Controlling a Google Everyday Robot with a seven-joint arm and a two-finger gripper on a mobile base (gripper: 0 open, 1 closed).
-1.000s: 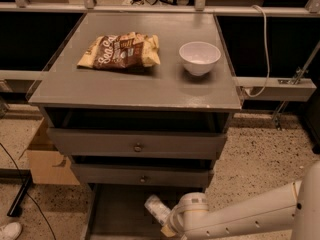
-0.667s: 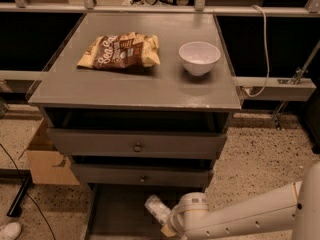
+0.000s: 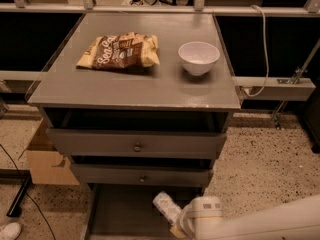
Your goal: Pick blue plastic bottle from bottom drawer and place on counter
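Obs: blue plastic bottle (image 3: 167, 207) is held tilted over the open bottom drawer (image 3: 120, 215), its lower-right end meeting the gripper (image 3: 180, 224). The white wrist housing (image 3: 204, 215) is hiding most of the jaws, but they are closed on the bottle. The arm (image 3: 272, 225) is reaching in low from the right. Above, a chip bag (image 3: 120, 51) and a white bowl (image 3: 198, 57) are sitting apart on the tabletop (image 3: 125, 86).

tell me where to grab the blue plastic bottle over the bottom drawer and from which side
Grip the blue plastic bottle across its round body, closing over the narrow width. It is held slanted in the gripper over the bottom drawer, with the middle drawer just behind and above it, so coming from above and the front-right looks best. The gripper is at its lower-right end.
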